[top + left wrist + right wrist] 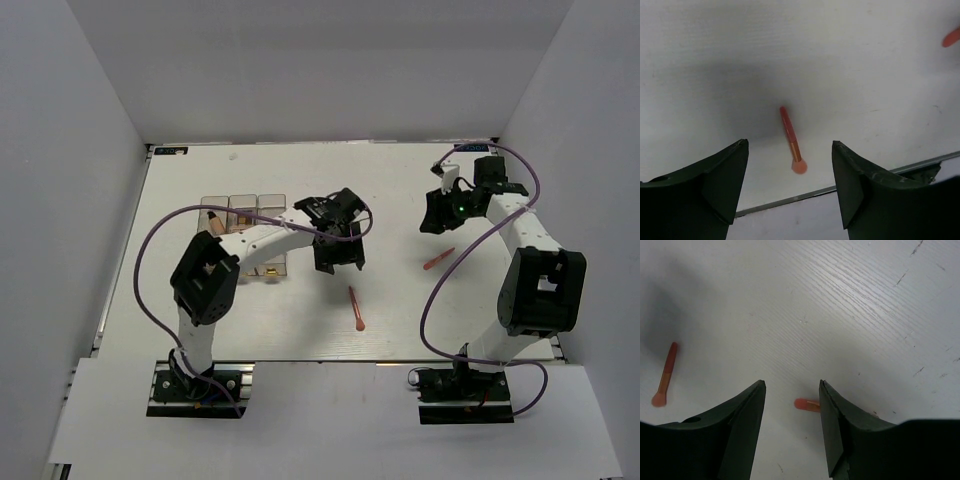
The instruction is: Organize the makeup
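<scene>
Left tool (789, 144) is spread wide and empty, with one coral applicator (791, 137) lying flat on the desk (865, 75), lined up between its fingers. Right tool (792, 383) is spread too. The second applicator (806, 404) peeks out between its fingers, near one side.

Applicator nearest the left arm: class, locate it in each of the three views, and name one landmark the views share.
Top external: the applicator lies just below centre, head downward.
Left wrist: applicator mid-frame, beyond the gap between the left fingers.
Right wrist: applicator far left.
Shared landmark: the second applicator, top right in left wrist, between the right fingers in right wrist.
</scene>
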